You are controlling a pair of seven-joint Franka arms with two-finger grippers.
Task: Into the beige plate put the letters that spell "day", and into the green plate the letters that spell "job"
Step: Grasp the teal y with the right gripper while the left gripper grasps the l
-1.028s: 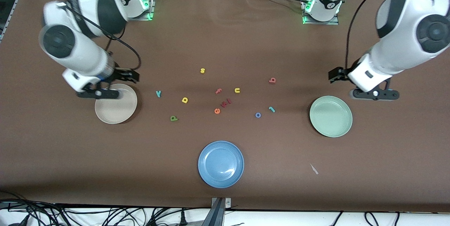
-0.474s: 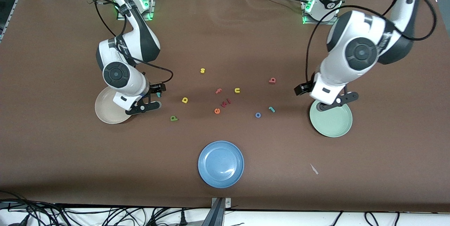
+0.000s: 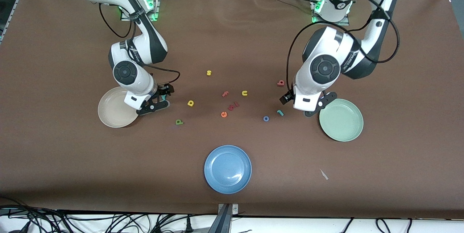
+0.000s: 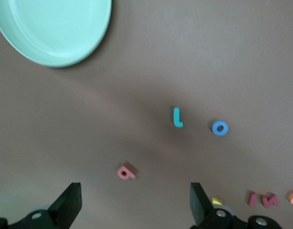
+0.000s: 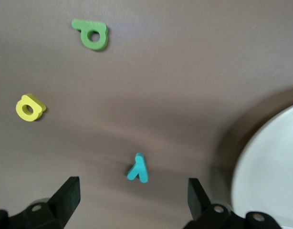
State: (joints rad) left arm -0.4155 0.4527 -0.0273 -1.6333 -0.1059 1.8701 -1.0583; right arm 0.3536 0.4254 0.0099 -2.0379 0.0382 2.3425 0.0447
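Observation:
The beige plate (image 3: 114, 115) (image 5: 275, 176) lies toward the right arm's end of the table. My right gripper (image 3: 154, 107) (image 5: 132, 200) hangs open and empty over its rim, next to the teal y (image 3: 164, 97) (image 5: 138, 168). The yellow a (image 3: 190, 103) (image 5: 29, 108) and green d (image 3: 179, 121) (image 5: 91, 34) lie toward the middle. The green plate (image 3: 342, 120) (image 4: 51, 28) sits at the left arm's end. My left gripper (image 3: 319, 105) (image 4: 134, 210) is open and empty beside it, above bare table. The pink b (image 3: 281, 83) (image 4: 126, 172), teal j (image 3: 280, 112) (image 4: 177, 117) and blue o (image 3: 266, 118) (image 4: 220, 128) lie nearby.
A blue plate (image 3: 227, 169) sits nearest the front camera, mid-table. Loose letters lie in the middle: yellow s (image 3: 208, 73), pink f (image 3: 225, 94), yellow u (image 3: 244, 93), orange e (image 3: 223, 114) and dark red letters (image 3: 233, 106). A small scrap (image 3: 323, 174) lies near the front edge.
Both arms swung in from the table's ends and lowered. The right gripper went across the beige plate toward the y; the left gripper came past the green plate toward the j and b.

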